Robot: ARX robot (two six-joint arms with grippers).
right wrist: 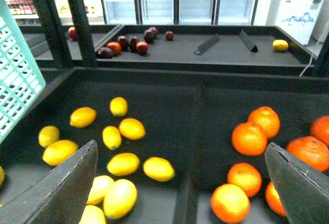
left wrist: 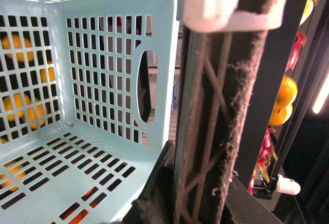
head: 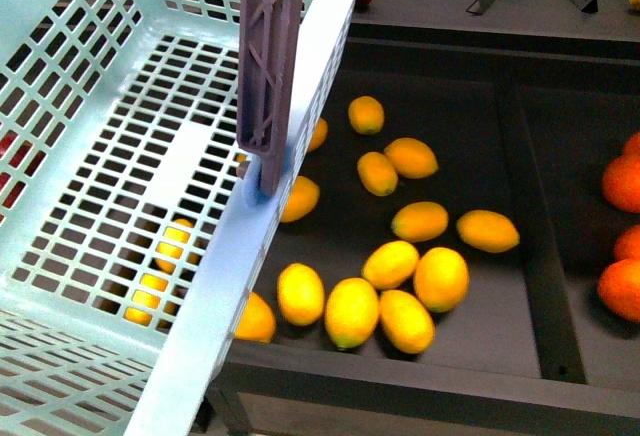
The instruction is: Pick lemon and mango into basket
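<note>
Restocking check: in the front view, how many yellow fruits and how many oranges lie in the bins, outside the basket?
Yellow fruits: about 17, two half hidden by the basket rim
Oranges: 4, all cut by the frame edge
Total: about 21

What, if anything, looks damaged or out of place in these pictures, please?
The left gripper finger looks worn. In the left wrist view, pale fuzzy fibres fray off along its edges, as if the plastic has been scraped. Nothing is spilled, and nothing else stands out.
</note>
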